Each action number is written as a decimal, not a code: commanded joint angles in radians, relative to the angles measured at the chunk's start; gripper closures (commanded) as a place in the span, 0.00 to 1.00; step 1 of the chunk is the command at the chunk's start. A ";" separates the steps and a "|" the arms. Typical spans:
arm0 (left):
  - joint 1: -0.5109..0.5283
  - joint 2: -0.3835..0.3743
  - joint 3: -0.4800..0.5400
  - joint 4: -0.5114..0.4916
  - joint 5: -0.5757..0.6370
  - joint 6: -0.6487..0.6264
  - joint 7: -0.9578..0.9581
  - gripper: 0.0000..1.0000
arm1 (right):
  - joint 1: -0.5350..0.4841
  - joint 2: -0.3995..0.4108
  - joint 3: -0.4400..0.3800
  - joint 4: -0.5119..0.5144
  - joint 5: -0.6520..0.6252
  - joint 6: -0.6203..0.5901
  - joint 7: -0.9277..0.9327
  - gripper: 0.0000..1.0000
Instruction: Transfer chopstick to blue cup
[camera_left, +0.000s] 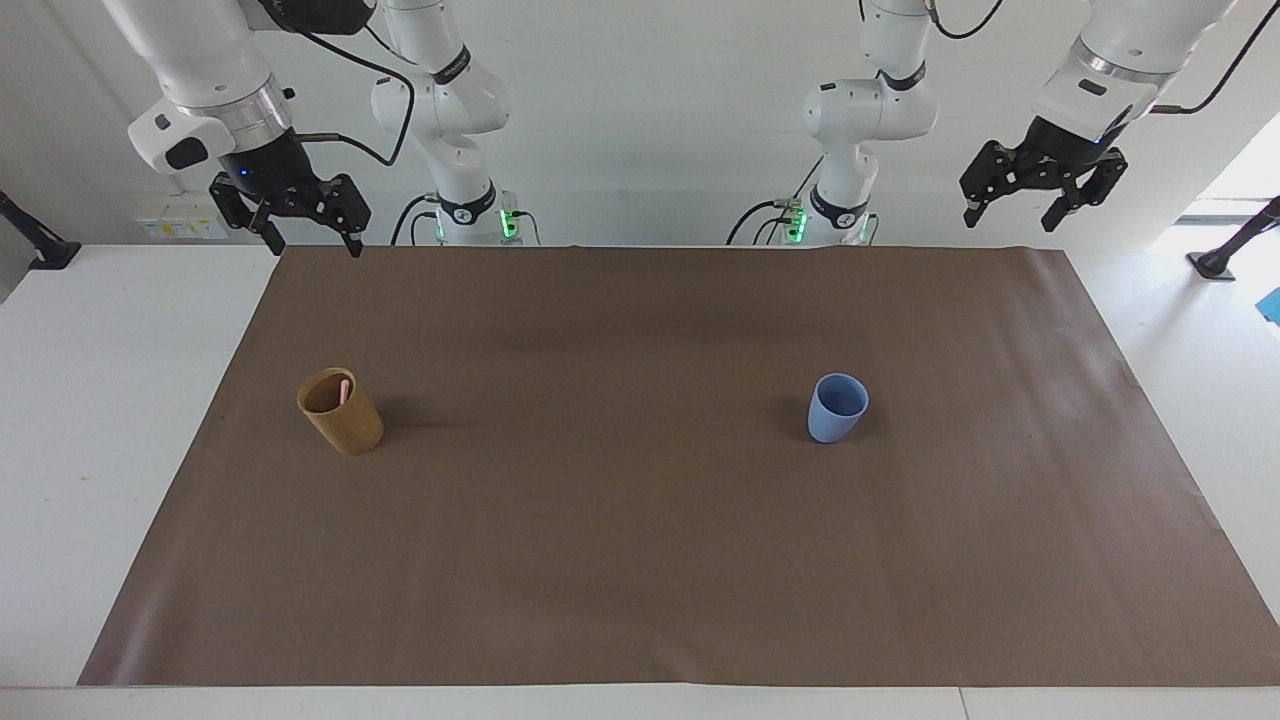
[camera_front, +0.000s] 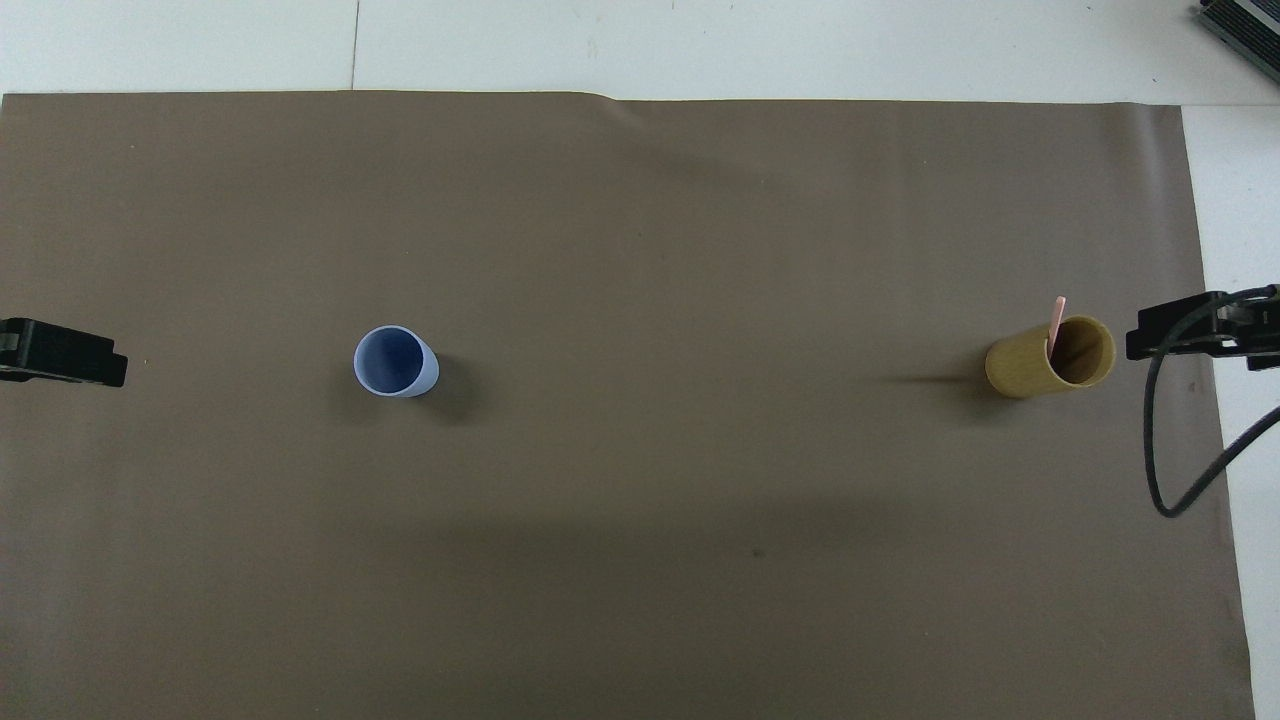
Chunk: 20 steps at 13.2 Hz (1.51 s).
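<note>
Tabletop (camera_left: 100, 420) of white laminate carried a large brown paper mat (camera_left: 640, 540) that covered most of the working area. Both white Franka arms waited raised at the robots' end of the table. Left gripper (camera_left: 1012, 215), black and two-fingered, hung in the air over the mat's edge at the left arm's end, fingers spread apart and holding nothing. Right gripper (camera_left: 312, 241), of the same build, hung over the mat's edge at the right arm's end, fingers likewise spread and empty. Tall tan-brown cylindrical cup (camera_left: 341, 411) stood upright on the mat toward the right arm's end. Small light-blue matte tumbler, the blue cup (camera_left: 837, 407), stood upright on the mat toward the left arm's end, well apart from the tan cup and at about the same distance from the robots; its interior showed nothing inside. Thin pale pink chopstick (camera_front: 1056, 318) stood inside the tan-brown cup, leaning against the rim, its upper end projecting slightly above it
</note>
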 joint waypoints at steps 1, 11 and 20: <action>0.018 -0.018 -0.010 -0.012 0.001 -0.008 0.001 0.00 | -0.007 -0.004 0.005 -0.010 -0.013 0.016 -0.027 0.00; 0.015 -0.063 -0.011 -0.171 0.000 0.074 -0.005 0.00 | -0.007 -0.007 0.007 -0.010 0.003 0.002 -0.023 0.00; 0.000 -0.058 -0.019 -0.168 0.009 0.120 -0.003 0.00 | -0.010 -0.009 0.005 -0.017 0.004 0.001 -0.027 0.00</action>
